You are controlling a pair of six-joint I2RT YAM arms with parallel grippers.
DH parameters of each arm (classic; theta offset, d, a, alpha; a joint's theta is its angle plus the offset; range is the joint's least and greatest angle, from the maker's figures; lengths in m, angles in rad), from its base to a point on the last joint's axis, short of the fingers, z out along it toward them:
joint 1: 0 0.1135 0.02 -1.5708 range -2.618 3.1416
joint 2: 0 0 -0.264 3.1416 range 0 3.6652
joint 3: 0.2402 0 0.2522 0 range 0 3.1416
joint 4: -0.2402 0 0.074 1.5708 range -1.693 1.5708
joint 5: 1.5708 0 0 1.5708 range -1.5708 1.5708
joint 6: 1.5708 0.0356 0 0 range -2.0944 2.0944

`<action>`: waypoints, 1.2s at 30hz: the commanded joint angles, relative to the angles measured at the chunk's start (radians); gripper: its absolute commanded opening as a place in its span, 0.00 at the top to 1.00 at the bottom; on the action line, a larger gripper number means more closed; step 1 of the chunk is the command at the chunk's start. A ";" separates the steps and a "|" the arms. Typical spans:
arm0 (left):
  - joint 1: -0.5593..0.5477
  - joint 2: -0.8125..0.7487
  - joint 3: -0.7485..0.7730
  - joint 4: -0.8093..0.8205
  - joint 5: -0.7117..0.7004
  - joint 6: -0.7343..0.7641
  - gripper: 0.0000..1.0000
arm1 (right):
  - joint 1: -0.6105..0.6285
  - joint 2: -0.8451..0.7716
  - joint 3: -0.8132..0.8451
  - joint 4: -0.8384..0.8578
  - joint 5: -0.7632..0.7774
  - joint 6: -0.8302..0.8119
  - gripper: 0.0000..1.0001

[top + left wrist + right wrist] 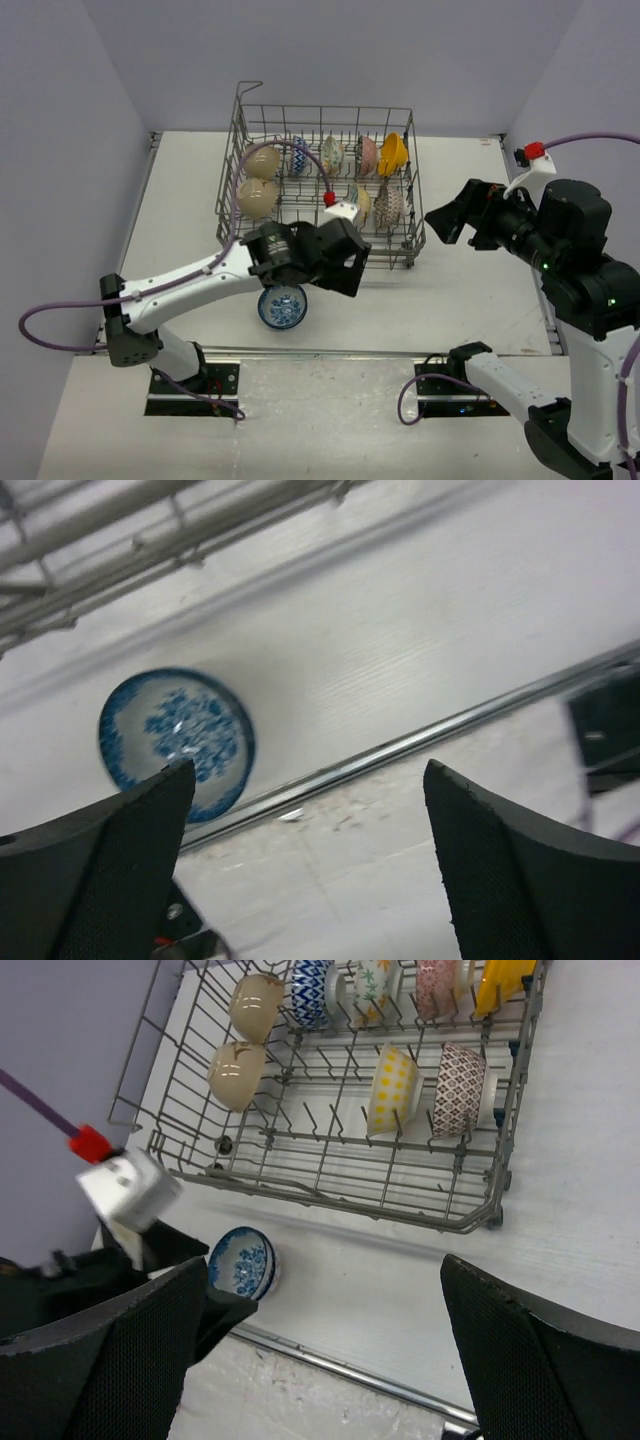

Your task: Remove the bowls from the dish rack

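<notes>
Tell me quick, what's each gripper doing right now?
Left gripper: open, holding nothing; the blue bowl sits free on the table.
Right gripper: open, empty.

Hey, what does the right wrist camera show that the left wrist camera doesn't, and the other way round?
Only the right wrist view: the bowls standing in the dish rack, among them two beige bowls, and the right gripper, open and empty.
Only the left wrist view: the left gripper seen from its own wrist, open with nothing between its fingers.
Both: the blue bowl on the table outside the rack, some of the rack's wire, and the metal strip along the table's edge.
</notes>
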 commanded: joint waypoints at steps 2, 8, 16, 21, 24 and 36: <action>0.152 -0.112 0.121 0.289 0.272 0.042 0.00 | -0.001 0.072 0.004 0.009 0.014 0.031 0.01; 0.424 0.011 0.189 0.558 0.616 0.005 0.00 | -0.001 0.082 0.014 0.015 0.007 0.040 0.01; 0.640 0.357 0.377 0.648 0.863 -0.017 0.09 | -0.001 0.018 -0.046 0.005 -0.027 0.040 0.01; 0.657 0.464 0.453 0.634 0.866 -0.009 0.26 | -0.001 -0.025 -0.040 -0.031 -0.030 0.040 0.01; 0.660 0.488 0.457 0.629 0.849 -0.003 0.27 | -0.001 -0.031 -0.020 -0.057 -0.047 0.041 0.01; 0.659 0.533 0.313 0.730 0.866 -0.036 0.44 | -0.001 -0.039 0.064 -0.097 -0.072 0.048 0.01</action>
